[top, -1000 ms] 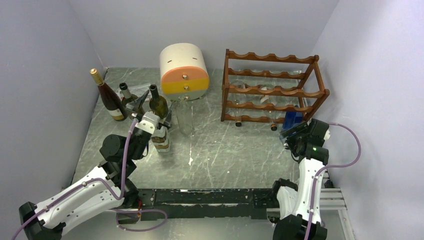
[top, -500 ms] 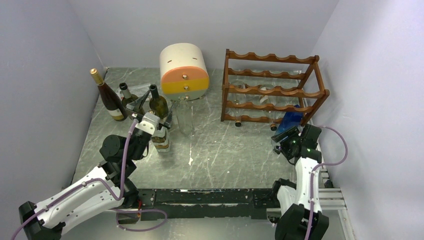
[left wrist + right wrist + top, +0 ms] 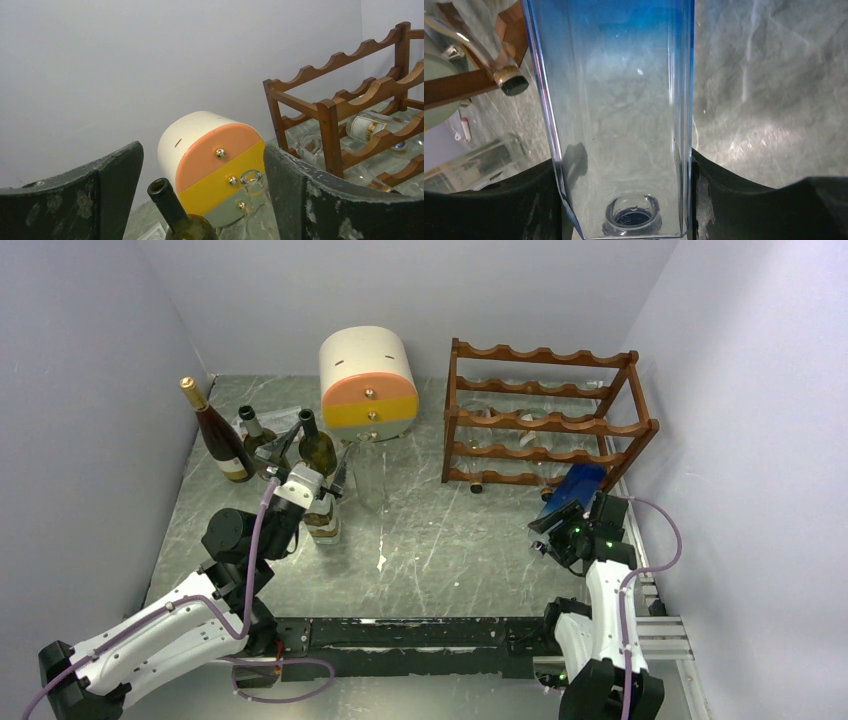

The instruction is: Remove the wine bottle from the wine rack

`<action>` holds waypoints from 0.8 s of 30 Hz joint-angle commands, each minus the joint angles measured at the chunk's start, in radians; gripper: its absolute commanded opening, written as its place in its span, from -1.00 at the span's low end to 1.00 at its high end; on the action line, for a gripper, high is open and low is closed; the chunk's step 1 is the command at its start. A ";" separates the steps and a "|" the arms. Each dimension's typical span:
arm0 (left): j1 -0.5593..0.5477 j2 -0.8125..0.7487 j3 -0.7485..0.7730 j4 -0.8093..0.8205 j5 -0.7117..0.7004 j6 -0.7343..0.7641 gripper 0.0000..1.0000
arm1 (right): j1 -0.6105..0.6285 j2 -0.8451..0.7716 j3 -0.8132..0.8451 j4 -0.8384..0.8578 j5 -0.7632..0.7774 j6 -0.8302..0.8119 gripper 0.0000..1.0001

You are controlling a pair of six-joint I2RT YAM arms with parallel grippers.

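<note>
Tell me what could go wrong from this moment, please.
1. The right gripper clamps the smooth blue bottle near its neck end only; it might slip or tilt.
2. A swing could hit the capped bottle neck in the wine rack.
3. The open left gripper is higher than the green bottle and short of it; a move down and forward could topple it.

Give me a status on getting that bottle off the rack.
Not done yet: the right gripper is shut on the blue-tinted bottle, whose far end is still in the wine rack. In hand: it is held tilted, not yet set down. Left: pull it clear and put it down; other bottles lie on the rack. The left gripper is open.
</note>
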 commanded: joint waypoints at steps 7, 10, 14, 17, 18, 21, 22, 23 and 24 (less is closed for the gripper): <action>-0.007 0.001 0.001 0.021 0.014 0.010 0.86 | 0.004 -0.102 0.084 -0.471 0.007 0.121 -0.81; -0.008 0.003 0.002 0.020 0.014 0.010 0.86 | 0.005 -0.120 0.135 -0.516 0.014 0.111 -0.97; -0.008 0.006 0.001 0.019 0.017 0.010 0.86 | 0.004 -0.146 0.210 -0.557 0.031 0.080 -1.00; -0.007 0.008 0.003 0.015 0.019 0.009 0.86 | 0.004 -0.148 0.248 -0.580 0.011 0.048 -1.00; -0.008 0.009 0.002 0.017 0.018 0.010 0.86 | 0.004 -0.151 0.258 -0.582 -0.001 0.037 -1.00; -0.007 0.009 0.002 0.016 0.019 0.011 0.87 | 0.003 -0.160 0.279 -0.585 -0.049 0.012 -1.00; -0.007 0.009 0.002 0.014 0.022 0.010 0.87 | 0.004 -0.159 0.277 -0.571 -0.091 0.002 -1.00; -0.007 0.009 0.003 0.012 0.029 0.009 0.86 | 0.004 -0.153 0.276 -0.571 -0.143 -0.006 -1.00; -0.007 0.009 0.005 0.005 0.039 0.007 0.86 | 0.004 -0.143 0.284 -0.581 -0.170 -0.019 -1.00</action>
